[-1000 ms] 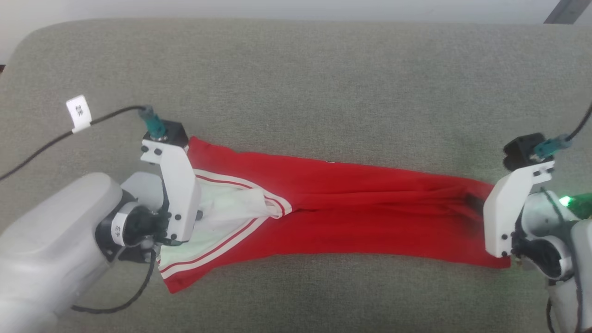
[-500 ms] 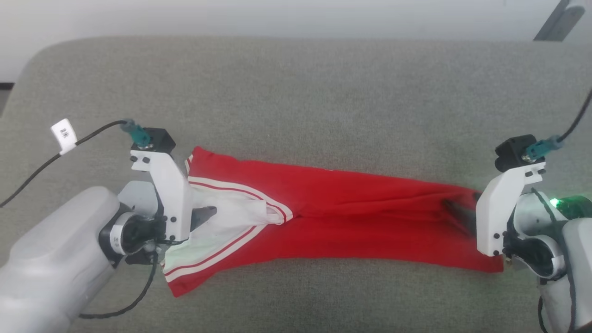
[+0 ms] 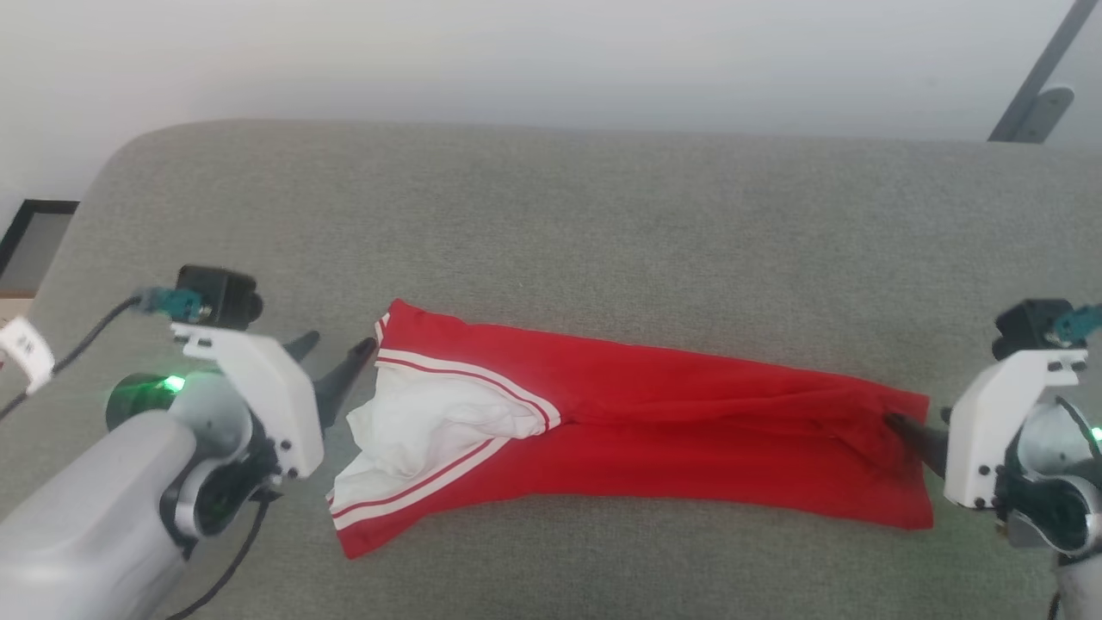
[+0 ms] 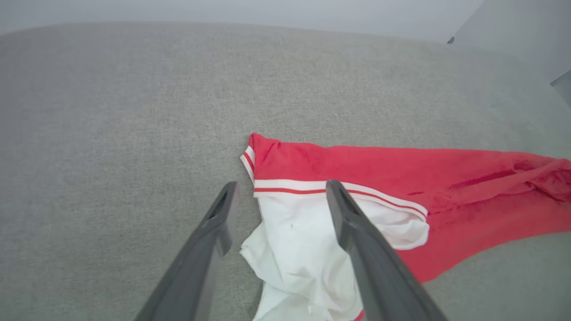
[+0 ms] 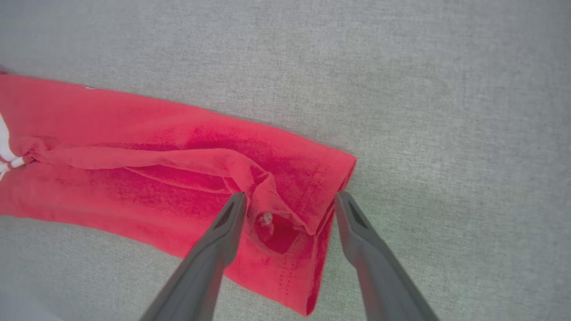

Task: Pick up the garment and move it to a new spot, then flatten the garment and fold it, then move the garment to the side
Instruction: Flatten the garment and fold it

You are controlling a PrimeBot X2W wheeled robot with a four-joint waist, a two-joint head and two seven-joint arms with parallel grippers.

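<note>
Head view, garment: the small bright red jersey-style garment (image 3: 689,430) with white panels and red-striped white trim lay stretched in a long band across the wide grey woven fabric cushion (image 3: 603,215); its white-trimmed end pointed to the robot's left, its plain red end to the right.
Head view, left gripper: the left gripper (image 3: 343,340) sat just beside the trimmed end; its two dark fingers stood apart, clamping nothing.
Head view, right gripper: the right gripper (image 3: 914,419) was at the red end; one dark finger lay over the cloth's edge.
Left wrist view: the left gripper (image 4: 282,187) was spread wide; one finger was over the bare cushion (image 4: 111,133), the other over the white panel of the garment (image 4: 401,178); no cloth was pinched.
Right wrist view: the right gripper (image 5: 291,196) was spread wide, straddling the creased corner of the garment (image 5: 134,133); the cloth lay loose on the cushion (image 5: 446,111) between the fingers, not squeezed.
</note>
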